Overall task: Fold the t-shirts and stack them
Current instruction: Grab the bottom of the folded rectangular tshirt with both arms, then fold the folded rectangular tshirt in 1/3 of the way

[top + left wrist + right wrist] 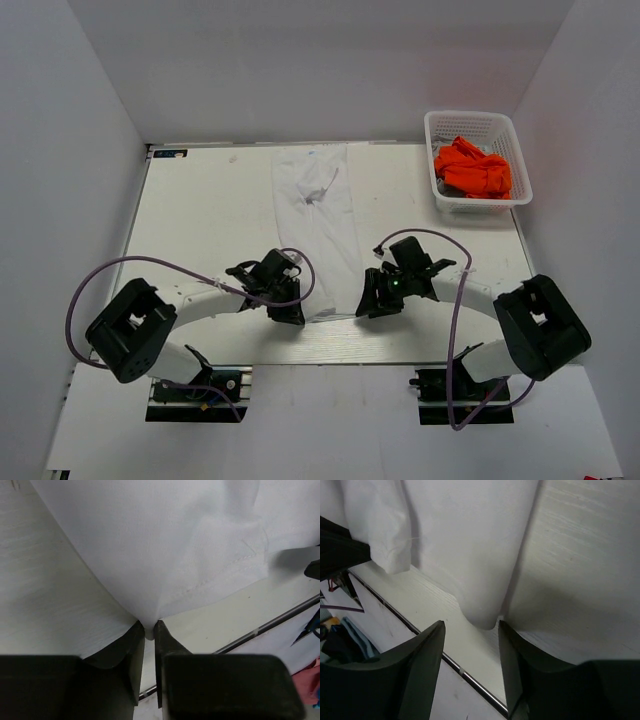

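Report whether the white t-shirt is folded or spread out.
Folded lengthwise: the white t-shirt lies as one long narrow strip on the table, no sleeves sticking out. It is not yet folded crosswise.

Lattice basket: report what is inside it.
A crumpled orange t-shirt fills most of the white lattice basket, with something grey at its left edge. Whatever lies beneath the cloth is covered and cannot be seen.

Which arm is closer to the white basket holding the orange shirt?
The right arm. It is at the near edge of the white t-shirt, on the side toward the basket; the left arm is across the shirt, farther off.
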Robot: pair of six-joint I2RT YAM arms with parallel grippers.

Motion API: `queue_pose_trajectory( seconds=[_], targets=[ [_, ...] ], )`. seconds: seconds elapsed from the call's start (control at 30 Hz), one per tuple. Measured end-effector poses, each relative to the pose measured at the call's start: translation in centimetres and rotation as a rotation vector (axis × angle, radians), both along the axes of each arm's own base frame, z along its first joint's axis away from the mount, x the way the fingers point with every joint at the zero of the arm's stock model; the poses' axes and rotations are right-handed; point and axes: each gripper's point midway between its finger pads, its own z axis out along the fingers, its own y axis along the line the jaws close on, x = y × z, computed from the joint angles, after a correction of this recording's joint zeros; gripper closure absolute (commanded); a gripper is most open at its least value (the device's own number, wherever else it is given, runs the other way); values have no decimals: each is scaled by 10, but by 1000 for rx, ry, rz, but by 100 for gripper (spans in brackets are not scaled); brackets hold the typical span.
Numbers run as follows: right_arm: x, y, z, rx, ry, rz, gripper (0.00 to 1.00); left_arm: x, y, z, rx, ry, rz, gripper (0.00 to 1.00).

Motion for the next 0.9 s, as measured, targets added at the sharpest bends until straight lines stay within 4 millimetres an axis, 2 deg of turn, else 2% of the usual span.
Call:
queue_pose_trajectory(
  seconds=[0.07,0.1,0.13,0.17,0.2,0.27,0.47,0.63,0.8,0.9],
  targets=[
    [-2,-1,-5,-11,23,-4,53,1,0,-1,7,4,6,85],
    [-1,0,-7,-12,28,-6,62,2,-1,-2,10,6,9,88],
    [-1,0,-8,-12,28,-4,67,3,-1,-2,12,7,11,92],
    [-1,0,-10,-18,34,-6,72,3,-1,-2,14,8,14,100],
    [-2,0,-12,-21,44,-6,85,4,-2,-1,15,8,17,100],
    [-3,-1,-16,-29,52,-4,100,6,-2,-1,20,3,22,100],
    [9,1,-13,-56,-4,3,100,13,5,2,63,-38,51,100],
    [29,11,13,-30,-144,26,100,26,9,23,63,-113,93,100],
    [55,21,39,-11,-290,21,100,56,4,54,46,-212,160,100],
    [79,26,55,-15,-370,-10,100,81,1,70,54,-266,217,100]
  ],
)
